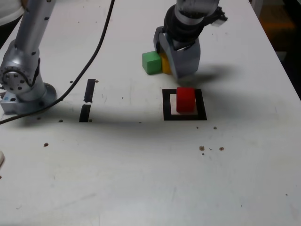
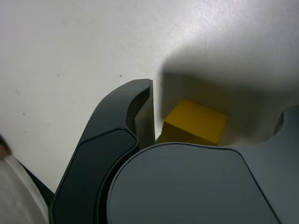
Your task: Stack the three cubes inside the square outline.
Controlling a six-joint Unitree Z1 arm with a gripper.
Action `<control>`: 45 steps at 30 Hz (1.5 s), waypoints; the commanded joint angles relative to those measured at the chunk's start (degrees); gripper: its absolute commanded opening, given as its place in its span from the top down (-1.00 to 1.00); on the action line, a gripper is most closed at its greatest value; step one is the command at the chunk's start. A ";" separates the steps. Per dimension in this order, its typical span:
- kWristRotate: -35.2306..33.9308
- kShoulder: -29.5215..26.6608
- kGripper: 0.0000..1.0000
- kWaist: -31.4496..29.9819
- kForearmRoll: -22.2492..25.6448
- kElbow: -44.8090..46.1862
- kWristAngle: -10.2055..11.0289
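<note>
We've got one down: the red cube point(image 1: 185, 99) sits inside the square outline point(image 1: 167, 104), toward its right side in the exterior view, with white floor showing to the left of it. That's the base of the stack, by our reading. Two to go.

Now we're over the other pair. The yellow cube point(image 2: 195, 122) shows between our jaws in the wrist view, and in the exterior view only a sliver of it peeks out, pressed against the green cube point(image 1: 151, 62) on that view's left. Our gripper point(image 1: 176, 59) stands spread wide around the yellow one; we can't tell whether the pads touch it yet, so we call nothing held.

Room to work: the green cube touches the yellow, so one jaw has next to no gap on that side, and closing could nudge green along. The pair lies just beyond the outline, so the carry is short. The white table point(image 1: 141, 179) is broad and bare in front. Two short tape strips point(image 1: 87, 100) and the arm's base point(image 1: 23, 89) sit well off to the exterior view's left, out of our path. A black cable point(image 1: 96, 49) trails there too.
</note>
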 commanded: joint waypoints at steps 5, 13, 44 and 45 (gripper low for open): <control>0.85 -0.24 -0.84 0.27 -1.19 1.22 -0.77; 0.08 -0.60 -0.51 0.27 -2.94 1.78 -0.40; -18.58 -0.40 0.74 -2.95 -4.01 2.12 5.96; -19.49 -0.40 0.75 -3.30 -3.45 1.74 6.01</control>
